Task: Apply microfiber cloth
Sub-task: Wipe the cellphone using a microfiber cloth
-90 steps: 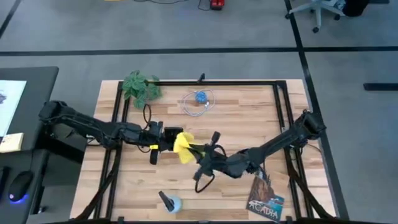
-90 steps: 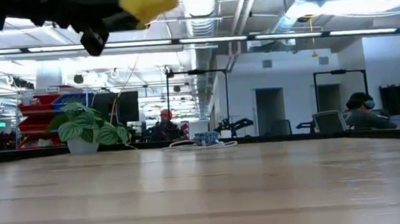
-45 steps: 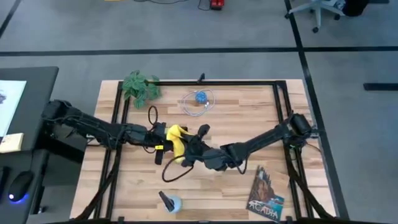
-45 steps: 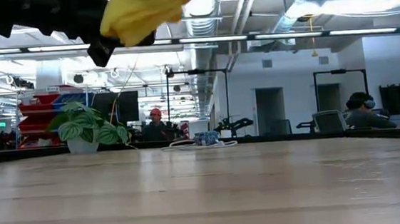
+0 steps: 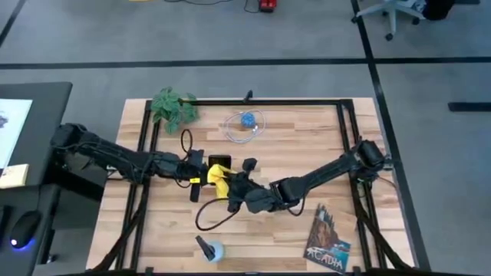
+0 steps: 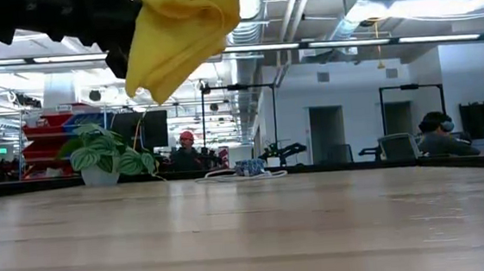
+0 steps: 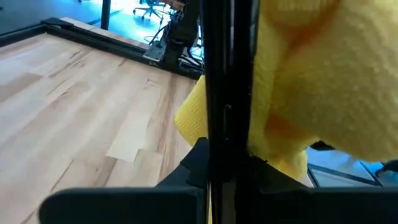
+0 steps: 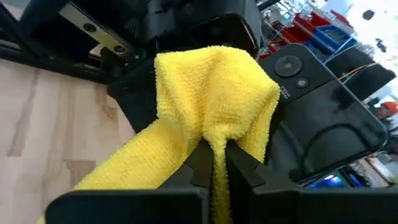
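The bright yellow microfiber cloth (image 5: 218,175) is bunched up in the air over the table's middle, with my right gripper (image 5: 232,184) shut on it. It lies against a black smartphone (image 8: 317,106), which my left gripper (image 5: 201,170) holds up, shut on it. The left wrist view shows the phone (image 7: 227,93) edge-on, with the cloth (image 7: 311,81) beside it. In the low view the cloth (image 6: 178,37) hangs high above the tabletop. My left gripper pinches the smartphone's lower end (image 7: 225,155) between its two fingers, coming level from the table's left. The phone stands on edge between them, lifted clear of the table. My right gripper pinches a gathered fold of the cloth (image 8: 214,140) between its fingertips, several layers thick, coming from the table's right. The bunched cloth ahead of the fingers lies against the phone's back, and a loose tail (image 8: 118,168) hangs down, clear of the table.
A green leafy plant (image 5: 173,106) stands at the far left corner. A blue thing in a coil of cable (image 5: 247,121) lies at the far middle. A book (image 5: 328,245) lies near right, a small dark thing on a pale disc (image 5: 209,248) near the front edge.
My right gripper has carried the cloth toward the table's left and a little toward its far edge, up to the phone in my left gripper. The cloth, held high a second ago, now hangs lower and more spread in the low view.
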{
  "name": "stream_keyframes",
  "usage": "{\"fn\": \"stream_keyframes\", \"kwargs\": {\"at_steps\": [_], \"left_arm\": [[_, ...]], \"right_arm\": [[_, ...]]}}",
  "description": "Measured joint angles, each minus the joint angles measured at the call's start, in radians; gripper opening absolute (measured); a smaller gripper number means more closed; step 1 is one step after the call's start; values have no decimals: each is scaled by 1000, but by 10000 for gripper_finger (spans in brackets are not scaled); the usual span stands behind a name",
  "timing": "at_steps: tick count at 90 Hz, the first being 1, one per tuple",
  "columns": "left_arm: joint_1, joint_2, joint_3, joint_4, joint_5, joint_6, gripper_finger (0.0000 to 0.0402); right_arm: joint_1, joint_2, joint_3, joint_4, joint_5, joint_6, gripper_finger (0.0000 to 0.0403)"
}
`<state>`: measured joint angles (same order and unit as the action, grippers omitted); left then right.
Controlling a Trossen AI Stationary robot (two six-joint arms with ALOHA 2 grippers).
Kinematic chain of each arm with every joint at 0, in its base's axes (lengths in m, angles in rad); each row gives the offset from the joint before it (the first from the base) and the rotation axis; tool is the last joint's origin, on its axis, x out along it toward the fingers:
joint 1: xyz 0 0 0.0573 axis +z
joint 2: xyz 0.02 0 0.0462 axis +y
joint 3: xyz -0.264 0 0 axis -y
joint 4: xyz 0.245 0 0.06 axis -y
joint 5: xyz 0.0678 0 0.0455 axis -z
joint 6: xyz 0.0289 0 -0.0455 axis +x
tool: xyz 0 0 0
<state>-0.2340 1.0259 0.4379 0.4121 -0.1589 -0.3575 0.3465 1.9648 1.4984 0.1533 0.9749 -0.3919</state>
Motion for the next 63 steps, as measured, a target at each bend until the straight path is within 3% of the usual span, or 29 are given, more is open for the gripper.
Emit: {"fn": "stream_keyframes", "kwargs": {"at_steps": [13,34,50,63], "left_arm": [[-3,2,4,13,-1,-12,11],[-25,3,4,4,6,-18,11],[-27,5,2,-1,8,-23,11],[-28,7,-2,-3,10,-22,11]], "right_arm": [[8,1,-2,168,133,-217,3],[7,1,-2,404,195,-473,3],[10,-2,-1,408,206,-441,3],[26,-1,2,254,205,-266,3]]}}
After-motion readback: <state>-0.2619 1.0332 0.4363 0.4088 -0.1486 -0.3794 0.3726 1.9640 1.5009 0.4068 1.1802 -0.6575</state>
